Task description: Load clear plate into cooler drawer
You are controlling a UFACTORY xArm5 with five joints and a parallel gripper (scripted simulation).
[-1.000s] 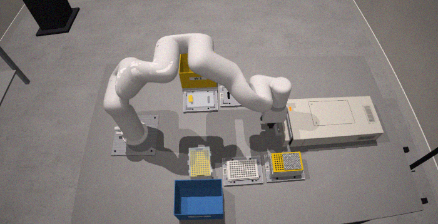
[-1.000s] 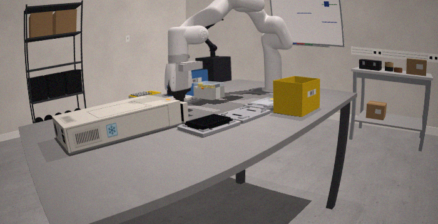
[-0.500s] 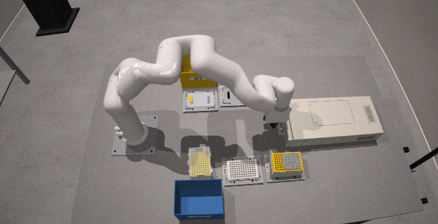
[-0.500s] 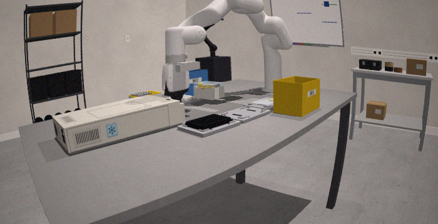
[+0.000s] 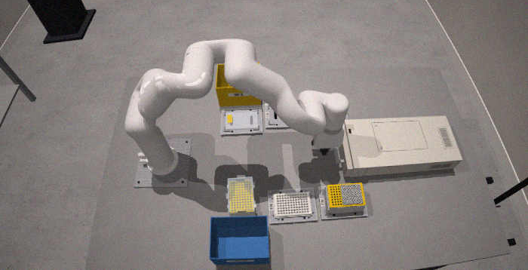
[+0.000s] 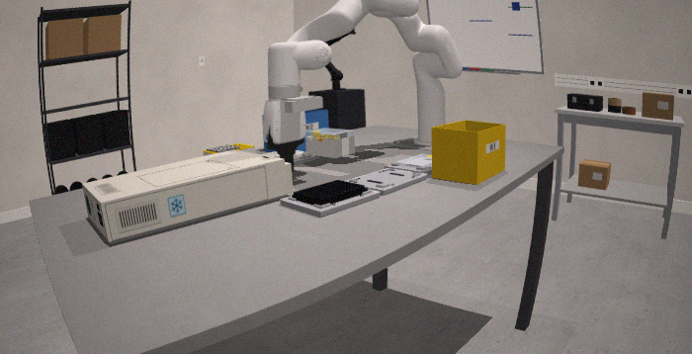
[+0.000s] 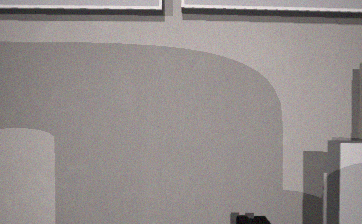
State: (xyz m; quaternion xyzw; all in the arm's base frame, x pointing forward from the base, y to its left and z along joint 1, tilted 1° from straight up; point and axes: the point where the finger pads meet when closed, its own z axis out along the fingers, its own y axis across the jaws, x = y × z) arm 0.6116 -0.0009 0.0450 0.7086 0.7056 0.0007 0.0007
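The cream cooler (image 5: 401, 144) lies at the right of the bench, and it also shows in the exterior view (image 6: 188, 192). Its drawer front (image 5: 345, 146) sits flush with the body. The small lamp spot (image 5: 350, 130) on its top looks dark. My gripper (image 5: 324, 151) (image 6: 288, 154) hangs just left of the drawer front, low over the bench, with its fingers shut on nothing. In the wrist view the dark fingertips (image 7: 252, 219) and the cooler's corner (image 7: 357, 175) show. The clear plate is not visible in any view. A work nest (image 5: 241, 121) stands empty.
A yellow bin (image 5: 235, 90) stands behind the empty nest. In front are a yellow tip box (image 5: 240, 196), a white well plate (image 5: 292, 204) and a yellow-and-speckled box (image 5: 345, 195). A blue bin (image 5: 239, 240) sits at the front edge. A black plate (image 6: 328, 193) lies beside the cooler.
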